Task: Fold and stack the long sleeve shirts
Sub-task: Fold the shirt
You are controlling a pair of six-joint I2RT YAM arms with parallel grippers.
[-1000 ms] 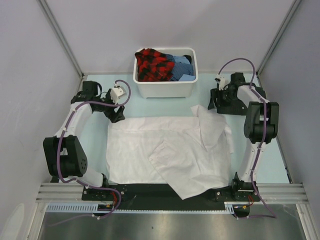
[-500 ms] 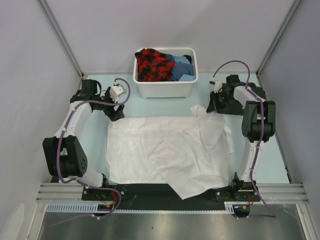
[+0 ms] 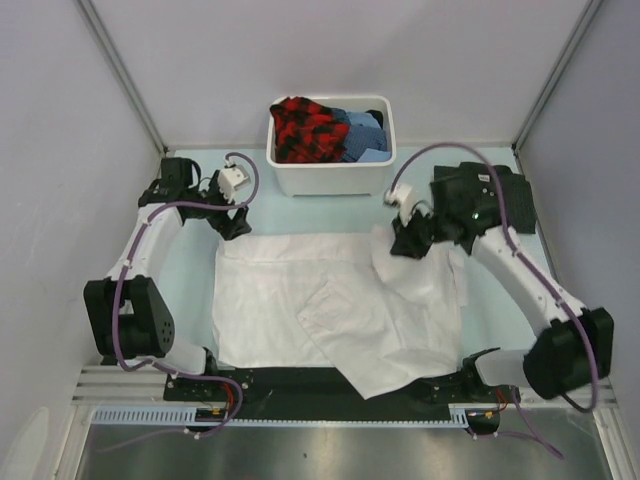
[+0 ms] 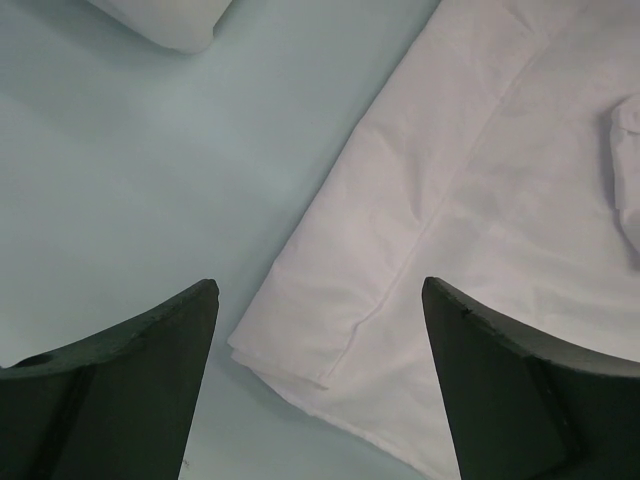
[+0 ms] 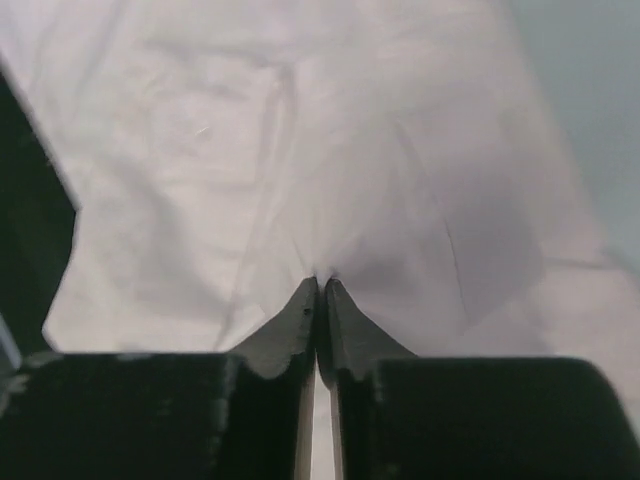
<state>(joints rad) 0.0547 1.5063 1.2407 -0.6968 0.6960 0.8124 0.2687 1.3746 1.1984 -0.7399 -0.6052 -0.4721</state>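
**Pale teal table, white shirt pinched at its far right**

Your white shirt lies spread across the middle of the table, with a loose flap folded over its near right part. Your right gripper has its fingers pressed together on a fold of cloth at the shirt's far right corner. That fold looks raised, though the overhead view is too flat to be sure. Your left gripper hovers over the shirt's far left corner, fingers spread wide and holding nothing. At the far edge a white tub holds a red-black checked cloth and a blue cloth.
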